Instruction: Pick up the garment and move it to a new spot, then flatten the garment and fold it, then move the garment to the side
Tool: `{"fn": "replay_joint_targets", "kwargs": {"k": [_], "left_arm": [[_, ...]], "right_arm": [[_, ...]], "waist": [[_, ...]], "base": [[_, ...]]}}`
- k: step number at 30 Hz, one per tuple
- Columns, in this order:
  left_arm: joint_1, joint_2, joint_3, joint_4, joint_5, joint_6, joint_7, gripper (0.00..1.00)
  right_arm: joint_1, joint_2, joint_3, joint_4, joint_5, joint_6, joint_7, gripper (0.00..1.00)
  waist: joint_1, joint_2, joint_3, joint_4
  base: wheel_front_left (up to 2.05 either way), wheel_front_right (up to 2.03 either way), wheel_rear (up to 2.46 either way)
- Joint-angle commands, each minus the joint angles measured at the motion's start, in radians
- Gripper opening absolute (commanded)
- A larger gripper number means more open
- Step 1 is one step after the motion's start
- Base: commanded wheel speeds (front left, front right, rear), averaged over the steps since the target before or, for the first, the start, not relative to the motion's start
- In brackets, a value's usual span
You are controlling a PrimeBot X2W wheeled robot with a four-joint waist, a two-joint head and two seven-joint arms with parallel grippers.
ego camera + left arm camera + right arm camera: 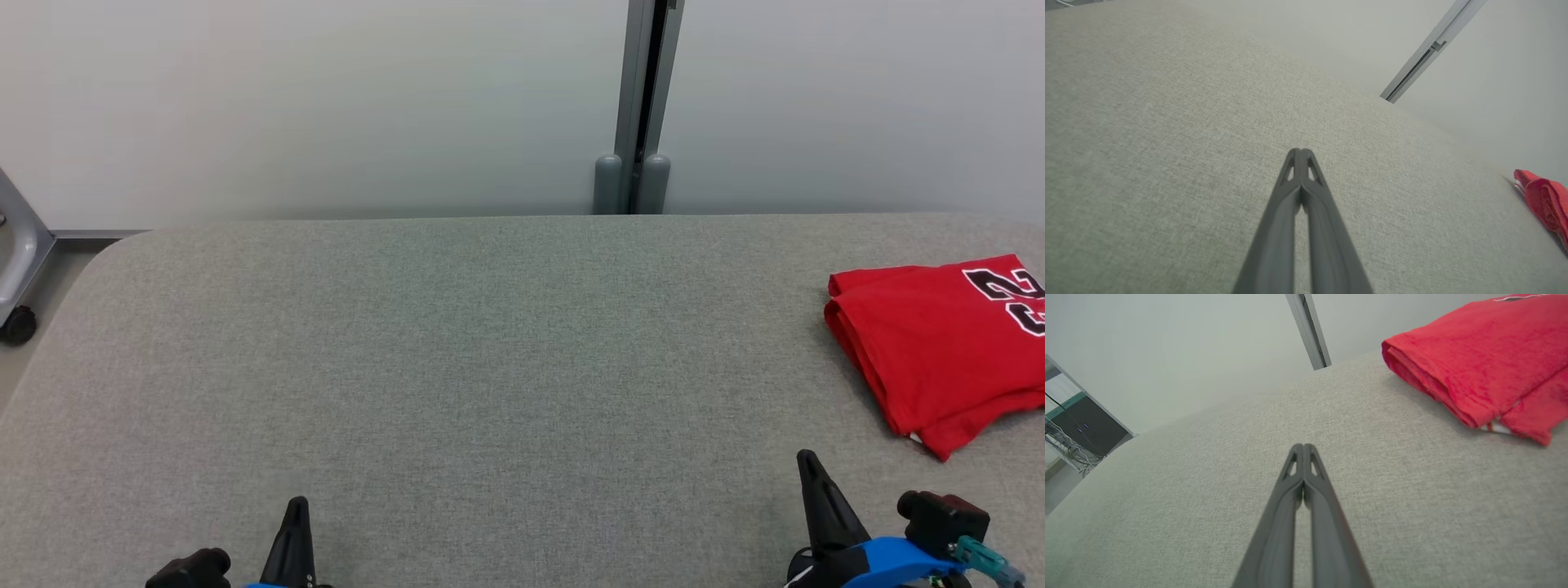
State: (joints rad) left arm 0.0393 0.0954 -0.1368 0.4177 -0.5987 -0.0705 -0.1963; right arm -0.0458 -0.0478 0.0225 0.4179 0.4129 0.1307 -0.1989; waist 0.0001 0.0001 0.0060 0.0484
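— Where do we see the folded red cloth garment [939,351]?
— On the right side of the grey fabric desk [490,343]. Our left gripper [1300,152] and right gripper [1303,446] are closed, empty.

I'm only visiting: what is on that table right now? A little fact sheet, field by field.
table: grey fabric top
garment: red, folded, number print on top, at the table's right side
left gripper: shut, empty, over the table
right gripper: shut, empty, apart from the garment
backdrop: pale wall, grey post
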Motion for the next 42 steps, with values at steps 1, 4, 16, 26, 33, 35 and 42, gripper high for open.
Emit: {"fn": "replay_joint_targets", "kwargs": {"k": [1,4,16,26,33,35,42], "left_arm": [[-0.032,0.002,0.015,-0.022,-0.032,-0.003,0.007,0.00],[-0.038,0.000,0.025,-0.029,-0.075,-0.006,0.020,0.00],[-0.058,-0.007,0.063,-0.055,-0.234,-0.016,0.069,0.00],[-0.073,-0.013,0.092,-0.073,-0.352,-0.022,0.106,0.00],[-0.083,-0.017,0.111,-0.085,-0.427,-0.027,0.129,0.00],[-0.085,-0.018,0.116,-0.088,-0.448,-0.028,0.135,0.00],[-0.095,-0.021,0.132,-0.099,-0.516,-0.032,0.157,0.00]], "right_arm": [[-0.017,-0.002,-0.007,-0.023,0.039,0.000,0.008,0.00],[-0.019,-0.002,-0.013,-0.031,0.090,0.000,0.022,0.00],[-0.028,-0.002,-0.033,-0.057,0.278,0.000,0.070,0.00],[-0.036,-0.002,-0.049,-0.076,0.418,0.000,0.107,0.00],[-0.040,-0.002,-0.059,-0.087,0.506,0.000,0.131,0.00],[-0.041,-0.002,-0.062,-0.090,0.531,0.000,0.137,0.00],[-0.045,-0.003,-0.072,-0.101,0.612,0.000,0.159,0.00]], "waist": [[0.0000,-0.0001,0.000,-0.001],[0.0000,-0.0001,0.000,-0.002],[0.0000,-0.0001,0.000,-0.007],[0.0000,-0.0001,-0.001,-0.011],[0.0000,-0.0001,-0.001,-0.014],[0.0000,-0.0001,-0.001,-0.015],[0.0000,-0.0001,-0.001,-0.018]], "base": [[0.00,0.00,0.00],[0.00,0.00,0.00],[0.00,0.00,0.00],[0.00,0.00,0.00],[0.00,0.00,0.00],[0.00,0.00,0.00],[0.00,0.00,0.00]]}}
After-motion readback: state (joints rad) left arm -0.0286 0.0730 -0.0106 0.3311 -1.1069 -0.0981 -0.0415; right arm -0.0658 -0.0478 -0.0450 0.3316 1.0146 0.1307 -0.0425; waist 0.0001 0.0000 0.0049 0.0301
